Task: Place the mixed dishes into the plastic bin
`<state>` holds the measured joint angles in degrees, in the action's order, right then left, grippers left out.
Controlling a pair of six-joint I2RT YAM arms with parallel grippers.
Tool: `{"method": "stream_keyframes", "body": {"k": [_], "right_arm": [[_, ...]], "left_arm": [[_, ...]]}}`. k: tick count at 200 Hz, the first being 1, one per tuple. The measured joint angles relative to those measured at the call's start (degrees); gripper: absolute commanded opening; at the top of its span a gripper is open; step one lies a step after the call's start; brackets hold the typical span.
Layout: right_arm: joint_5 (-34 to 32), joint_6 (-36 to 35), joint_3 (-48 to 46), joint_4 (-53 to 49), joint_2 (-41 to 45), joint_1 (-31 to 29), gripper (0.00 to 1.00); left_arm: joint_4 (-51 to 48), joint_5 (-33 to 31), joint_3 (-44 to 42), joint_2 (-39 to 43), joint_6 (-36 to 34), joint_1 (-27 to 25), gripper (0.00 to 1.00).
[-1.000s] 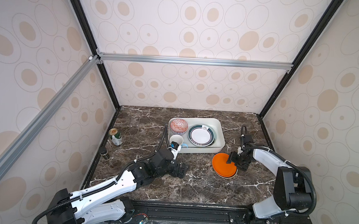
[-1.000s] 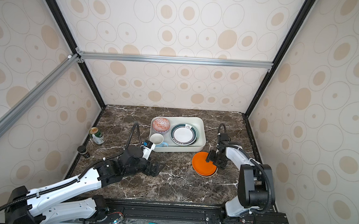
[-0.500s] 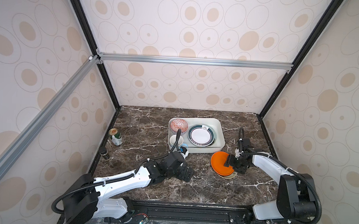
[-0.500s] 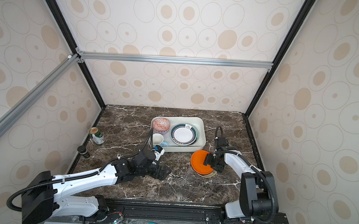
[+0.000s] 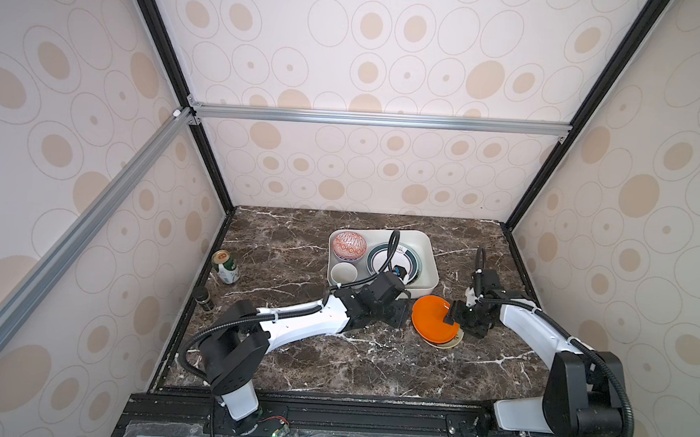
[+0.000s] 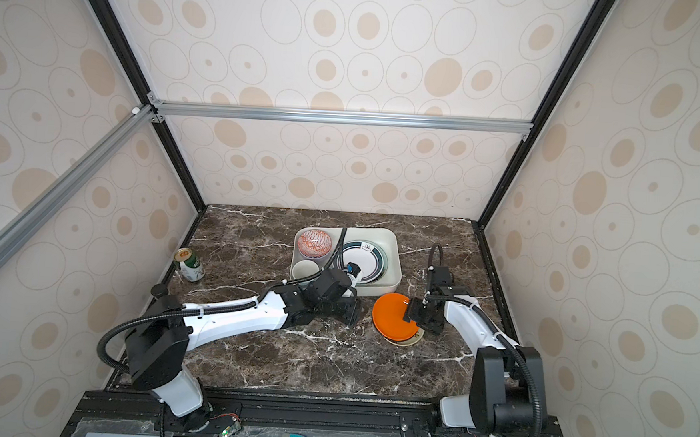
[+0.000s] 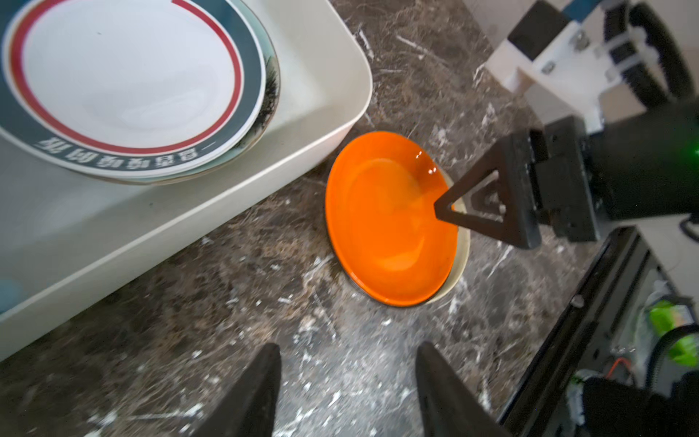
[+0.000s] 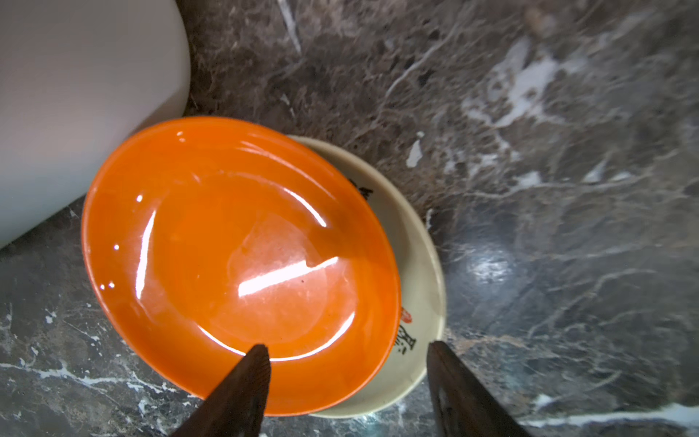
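An orange plate lies tilted on a cream plate just in front of the plastic bin. My right gripper is open: one finger is over the orange plate's inside, the other outside the cream rim. My left gripper is open over bare marble left of the plates, with nothing between its fingers. In the bin sit a red-white bowl, a green-rimmed plate and a pale small bowl.
A green drink can and a small dark jar stand by the left wall. The bin's front corner is close to the orange plate. The enclosure walls ring the marble table.
My left arm swung right from the bin's front-left corner to beside the orange plate, and its jaws narrowed. The orange plate shifted a little, and the cream plate's edge now shows beneath.
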<state>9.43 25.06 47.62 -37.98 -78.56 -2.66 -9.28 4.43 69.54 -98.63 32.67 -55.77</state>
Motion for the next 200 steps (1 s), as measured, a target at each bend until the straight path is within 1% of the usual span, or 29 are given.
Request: {"method": "stream_keyframes", "body": {"k": [30,50,64,100,139,175,200], "right_arm": [[0.3,-1.0,0.0,-0.2,0.9,3.0,0.67],[0.9,-1.5,0.0,-0.2,0.9,3.7,0.67],[1.3,-1.8,0.0,-0.2,0.9,3.9,0.66],[2.2,-2.4,0.0,0.0,0.6,4.3,0.66],[2.7,-3.0,0.0,0.3,-0.2,4.6,0.66],[2.8,-3.3,0.0,0.8,-1.0,4.7,0.66],[2.8,-3.4,-0.1,1.0,-1.2,4.7,0.66]], "left_arm": [[-0.1,0.9,3.6,-6.6,-0.5,0.0,0.3],[-0.8,1.4,4.9,-10.1,-0.7,0.0,0.28],[-1.4,1.5,5.8,-11.8,-0.8,0.0,0.25],[-2.4,1.6,8.9,-13.7,-1.0,0.0,0.23],[-2.3,2.0,12.3,-15.4,-1.1,0.0,0.13],[-2.3,2.2,13.2,-18.3,-1.3,0.0,0.07],[-2.4,2.8,13.4,-19.8,-1.4,0.0,0.04]]}}
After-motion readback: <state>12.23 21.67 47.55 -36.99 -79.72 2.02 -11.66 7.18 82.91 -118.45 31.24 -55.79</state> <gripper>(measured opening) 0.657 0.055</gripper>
